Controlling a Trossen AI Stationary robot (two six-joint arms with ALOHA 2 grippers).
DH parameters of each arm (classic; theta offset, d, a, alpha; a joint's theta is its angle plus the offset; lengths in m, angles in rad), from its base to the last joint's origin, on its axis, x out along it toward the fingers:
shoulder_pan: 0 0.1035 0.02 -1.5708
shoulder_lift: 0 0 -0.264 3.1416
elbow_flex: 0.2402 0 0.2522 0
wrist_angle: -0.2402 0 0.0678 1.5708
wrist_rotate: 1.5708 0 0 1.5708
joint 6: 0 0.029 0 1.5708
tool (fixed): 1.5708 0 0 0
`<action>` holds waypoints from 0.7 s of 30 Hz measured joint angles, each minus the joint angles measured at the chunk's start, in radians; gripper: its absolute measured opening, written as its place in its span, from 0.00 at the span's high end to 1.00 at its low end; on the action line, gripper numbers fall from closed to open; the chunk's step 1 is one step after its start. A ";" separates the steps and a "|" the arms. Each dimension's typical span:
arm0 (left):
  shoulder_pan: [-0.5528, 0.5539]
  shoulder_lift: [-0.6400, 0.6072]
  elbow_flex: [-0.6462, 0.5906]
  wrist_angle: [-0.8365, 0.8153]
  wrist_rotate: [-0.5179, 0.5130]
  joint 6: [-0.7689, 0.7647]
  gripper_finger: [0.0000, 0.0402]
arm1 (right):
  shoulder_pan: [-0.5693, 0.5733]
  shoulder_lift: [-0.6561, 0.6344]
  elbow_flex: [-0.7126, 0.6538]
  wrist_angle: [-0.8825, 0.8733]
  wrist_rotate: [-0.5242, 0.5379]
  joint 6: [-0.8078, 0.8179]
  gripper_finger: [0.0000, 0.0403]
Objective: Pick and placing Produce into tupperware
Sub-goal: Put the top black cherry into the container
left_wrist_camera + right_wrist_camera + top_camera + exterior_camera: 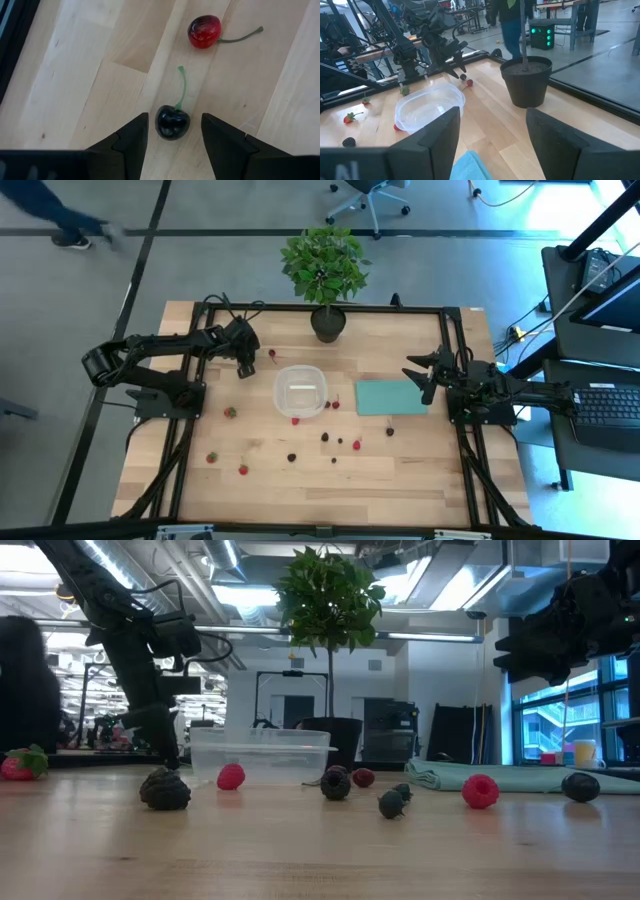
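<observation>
A dark purple-black cherry with a green stem lies on the wooden table between the open fingers of my left gripper, which stand on either side without touching it. A red cherry lies a little beyond; it also shows in the high view. My left gripper is left of the clear tupperware, which stands empty at the table's middle. Several red and dark berries lie scattered nearer the front edge. My right gripper is open and empty at the right, over the teal sheet's edge.
A potted green plant stands at the far edge behind the tupperware. A flat teal sheet lies right of the tupperware. In the low view, berries lie in front of the container. A person walks beyond the table.
</observation>
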 joint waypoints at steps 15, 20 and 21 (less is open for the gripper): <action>0.014 0.119 0.005 0.044 0.055 -0.016 0.56 | 0.000 0.000 0.000 -0.013 0.000 -0.003 0.43; 0.014 0.120 0.003 0.061 0.052 -0.016 0.56 | 0.000 0.000 0.000 -0.013 0.000 -0.003 0.43; 0.014 0.121 0.003 0.061 0.052 -0.017 0.56 | 0.000 0.000 0.000 -0.014 0.000 -0.003 0.43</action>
